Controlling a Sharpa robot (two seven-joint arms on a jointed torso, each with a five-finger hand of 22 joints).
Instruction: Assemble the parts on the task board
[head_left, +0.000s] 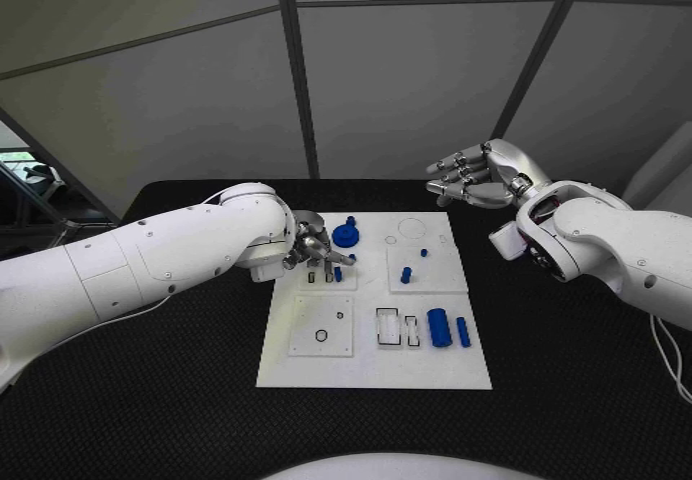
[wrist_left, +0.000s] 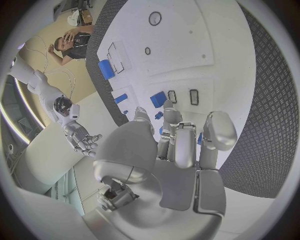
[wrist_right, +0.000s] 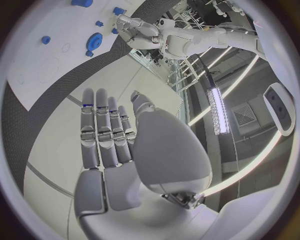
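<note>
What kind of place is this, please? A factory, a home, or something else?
Probably a robotics lab or test cell: a white task board with small blue parts lies on a black table, grey partition panels stand behind it, and another white robot stands nearby.

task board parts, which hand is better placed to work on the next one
Left, probably. The left hand hovers low over the task board, fingers down among the small blue parts beside the blue gear. The right hand is raised, open, beyond the board's far edge.
</note>
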